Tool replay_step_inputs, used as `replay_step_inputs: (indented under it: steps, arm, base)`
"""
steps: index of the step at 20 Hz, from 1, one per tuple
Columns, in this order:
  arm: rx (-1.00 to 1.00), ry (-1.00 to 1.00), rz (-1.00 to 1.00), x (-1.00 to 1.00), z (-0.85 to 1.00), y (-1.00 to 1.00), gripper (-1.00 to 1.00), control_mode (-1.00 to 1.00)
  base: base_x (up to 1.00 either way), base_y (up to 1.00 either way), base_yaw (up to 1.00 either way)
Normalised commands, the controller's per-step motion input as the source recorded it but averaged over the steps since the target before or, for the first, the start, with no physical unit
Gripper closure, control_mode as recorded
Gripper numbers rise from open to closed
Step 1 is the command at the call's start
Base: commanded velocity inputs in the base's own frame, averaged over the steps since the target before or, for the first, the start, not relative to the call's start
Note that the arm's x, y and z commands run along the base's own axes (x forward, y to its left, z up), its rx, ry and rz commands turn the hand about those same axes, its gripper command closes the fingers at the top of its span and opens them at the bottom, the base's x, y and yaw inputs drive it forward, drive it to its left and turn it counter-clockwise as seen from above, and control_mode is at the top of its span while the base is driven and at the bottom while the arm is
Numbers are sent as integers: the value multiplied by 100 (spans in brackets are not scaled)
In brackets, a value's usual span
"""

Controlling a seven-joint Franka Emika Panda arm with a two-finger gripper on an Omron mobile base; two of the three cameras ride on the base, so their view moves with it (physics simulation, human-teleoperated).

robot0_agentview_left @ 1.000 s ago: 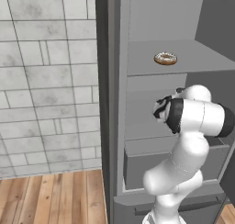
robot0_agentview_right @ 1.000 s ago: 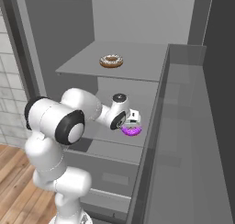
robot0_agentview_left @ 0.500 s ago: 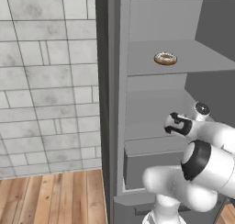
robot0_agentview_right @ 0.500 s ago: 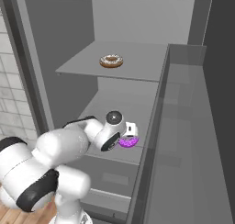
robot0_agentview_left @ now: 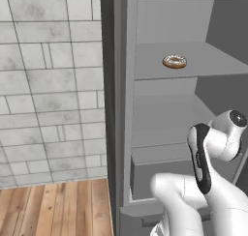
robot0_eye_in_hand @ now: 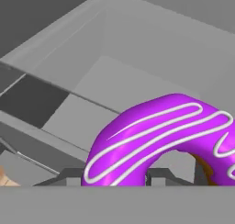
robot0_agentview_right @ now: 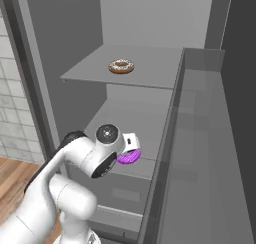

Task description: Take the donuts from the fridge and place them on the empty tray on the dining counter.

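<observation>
The fridge (robot0_agentview_left: pixel 121 85) stands open with plain grey shelves. A brown donut with pale sprinkled topping (robot0_agentview_left: pixel 174 61) (robot0_agentview_right: pixel 121 66) lies on the upper shelf (robot0_agentview_right: pixel 90 73). My gripper (robot0_agentview_right: pixel 131 151) is over the front of the lower shelf, shut on the purple-iced donut (robot0_agentview_right: pixel 128 158). In the hand view this donut (robot0_eye_in_hand: pixel 151 126), with white icing lines, sits tilted between my fingertips, held off the shelf. In the left base view my own arm hides the hand. The tray and the dining counter are out of view.
A grey tiled wall (robot0_agentview_left: pixel 48 85) and wooden floor (robot0_agentview_left: pixel 53 211) lie left of the fridge. The open fridge door with its bins (robot0_agentview_right: pixel 200 138) stands close on the right. A grey drawer front (robot0_agentview_left: pixel 155 174) sits under the lower shelf.
My hand has come down and back toward the shelf's front edge, and the purple donut has travelled with it. The arm has folded lower. The brown donut has not moved.
</observation>
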Motion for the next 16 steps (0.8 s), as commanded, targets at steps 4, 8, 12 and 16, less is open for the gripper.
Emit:
replay_step_inputs:
  steps: [4,8,12,16]
  arm:
    - [-4,6,21,-88,100,24,100,-100]
    - [-1,10,14,-59,100,5,100,-100]
    - [0,20,11,-55,100,0,100,-100]
    - [-5,18,10,-76,82,20,100,-100]
  base:
    - [0,0,0]
    - [0,0,0]
    - [0,0,0]
    - [0,0,0]
